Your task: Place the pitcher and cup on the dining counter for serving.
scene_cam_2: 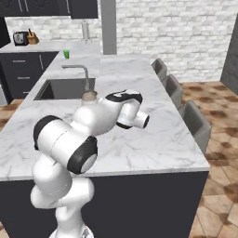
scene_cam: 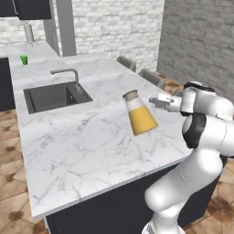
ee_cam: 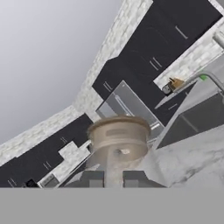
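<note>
Far on the left, the cup stands upright on the marble worktop near the brick wall, well apart from everything else. Right of it and nearer, the dark sink is sunk into the dining counter, with the faucet on its far right edge. Further right, in the middle of the counter, the pitcher leans with its brown lid tipped toward the left and far side; whether its base touches the marble cannot be told. The gripper has its fingers narrowed on the pitcher just under the lid, reaching in from the right. Grey chairs line the counter's far right edge.
</note>
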